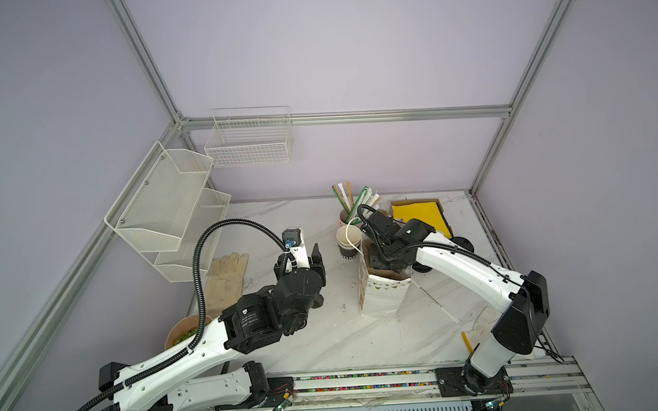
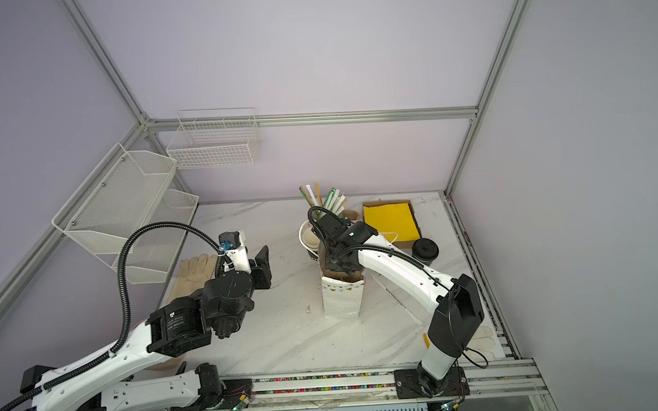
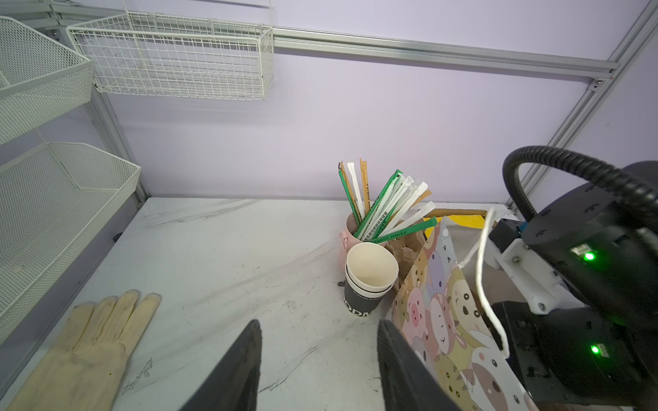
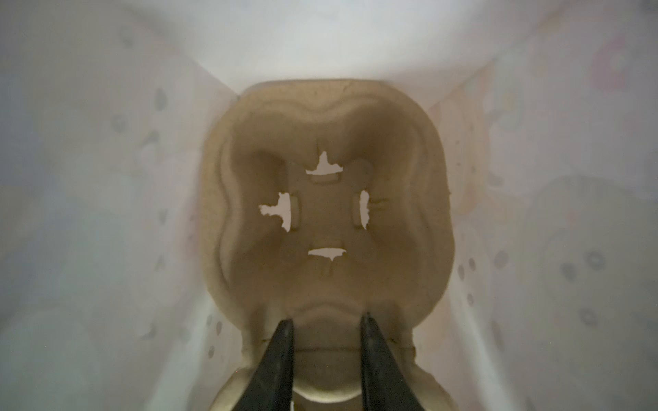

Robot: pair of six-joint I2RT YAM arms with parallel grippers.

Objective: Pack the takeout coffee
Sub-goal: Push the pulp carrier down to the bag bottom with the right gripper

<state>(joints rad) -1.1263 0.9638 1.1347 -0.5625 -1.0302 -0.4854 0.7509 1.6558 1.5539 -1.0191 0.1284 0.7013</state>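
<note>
Right gripper (image 4: 325, 320): deep inside the paper bag (image 1: 385, 299), jaws part-way apart astride the near rim of the pulp cup carrier (image 4: 327, 142) — clamped on it or merely straddling it, impossible to tell.
Carrier: inside the bag, held up or resting on its floor, impossible to tell, well facing up, apparently in there to keep a cup upright in transit.
Takeout coffee (image 2: 424, 250): outside the bag, upright on the table (image 1: 325, 340) just beside the yellow box (image 2: 391, 219) (dark lid on, by the look of it), not yet packed.
Left gripper (image 3: 318, 322): hovering over bare tabletop next to the bag's printed side, jaws roughly half open, holding nothing — probably parked clear of the right arm's work, near enough to steady the bag.
Stack of cups (image 3: 370, 284): nested beside the straw cup (image 3: 350, 235), no part of the order.
Next, as a judgement: jaws clear of the carrier, out of the bag, then across to the coffee.
</note>
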